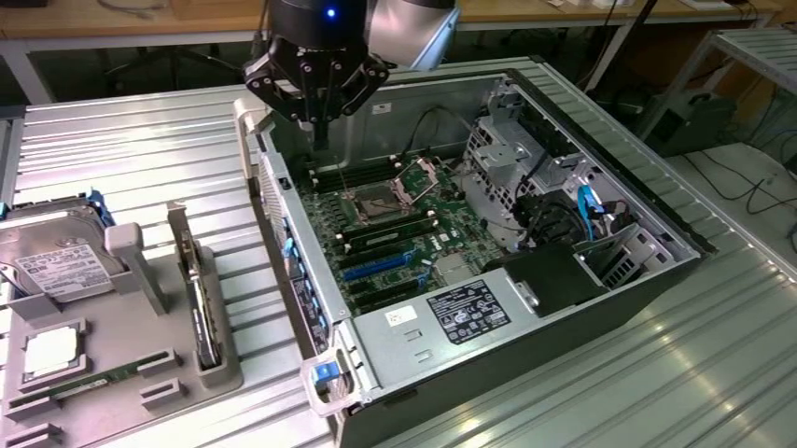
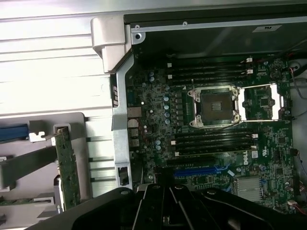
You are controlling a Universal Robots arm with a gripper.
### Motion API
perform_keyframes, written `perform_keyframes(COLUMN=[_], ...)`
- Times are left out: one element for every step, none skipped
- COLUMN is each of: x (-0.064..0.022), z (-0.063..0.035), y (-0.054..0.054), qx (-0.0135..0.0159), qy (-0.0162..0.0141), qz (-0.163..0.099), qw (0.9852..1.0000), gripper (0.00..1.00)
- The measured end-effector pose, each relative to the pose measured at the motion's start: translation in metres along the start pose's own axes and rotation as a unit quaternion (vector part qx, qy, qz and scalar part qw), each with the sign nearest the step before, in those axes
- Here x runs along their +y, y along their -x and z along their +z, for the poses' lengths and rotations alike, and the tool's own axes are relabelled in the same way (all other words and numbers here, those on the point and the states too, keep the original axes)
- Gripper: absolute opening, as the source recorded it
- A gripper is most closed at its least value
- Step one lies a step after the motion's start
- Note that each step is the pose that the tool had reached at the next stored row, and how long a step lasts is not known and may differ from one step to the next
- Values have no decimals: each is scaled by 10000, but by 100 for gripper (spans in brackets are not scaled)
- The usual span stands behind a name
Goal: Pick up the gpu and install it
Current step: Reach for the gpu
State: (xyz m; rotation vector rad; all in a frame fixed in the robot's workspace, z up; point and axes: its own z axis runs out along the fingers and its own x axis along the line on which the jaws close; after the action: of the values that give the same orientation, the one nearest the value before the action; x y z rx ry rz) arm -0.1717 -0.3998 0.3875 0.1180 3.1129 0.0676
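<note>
gripper (image 1: 320, 126): clenched, nothing between the fingers; hangs over the back corner of the open computer case (image 1: 629, 163), above the motherboard (image 1: 412, 233)
gpu (image 1: 200, 294): stands on its long edge in a slot of the grey holder tray (image 1: 118, 327), on the exterior view's left of the case, well apart from the gripper
wrist view: green board (image 2: 64, 167) of the card sits edge-up, just outside the case wall
task state: card not yet picked up; blue slots (image 1: 373, 269) on the motherboard are bare
same tray: hard drive (image 1: 50, 257) and memory stick (image 1: 75, 385), neither is the target
weight: likely light, no strain for the arm
stiffness: likely a rigid board, little flex, so any tilt in the grasp would carry through to the contact edge
fragility: small parts and contact edge look easy to damage; a hard squeeze is a risk
surface: thin and smooth, could slip or pivot between the pads
grip point: free upper edge near mid-length, pads across the board's thickness, clear of the contacts and the holder's walls
</note>
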Motion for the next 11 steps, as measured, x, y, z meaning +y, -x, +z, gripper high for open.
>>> perform_keyframes(x=[-1,-2,-3,-4,-5,-6,-7,-8,-9,-10,-10], z=[0,0,0,-1,0,-1,-1,-1,-2,-2,-2], y=[-6,-12,-18,-24,-30,-36,-43,-48,-55,-62,-67], qx=[0,0,0,0,0,1,1,1,1,2,2], qy=[0,1,0,0,1,0,0,0,0,0,0], qz=[0,0,0,0,0,0,0,0,0,0,0], qw=[10000,10000,10000,10000,10000,10000,10000,10000,10000,10000,10000], gripper=[11,11,11,11,11,11,11,11,11,11,11])
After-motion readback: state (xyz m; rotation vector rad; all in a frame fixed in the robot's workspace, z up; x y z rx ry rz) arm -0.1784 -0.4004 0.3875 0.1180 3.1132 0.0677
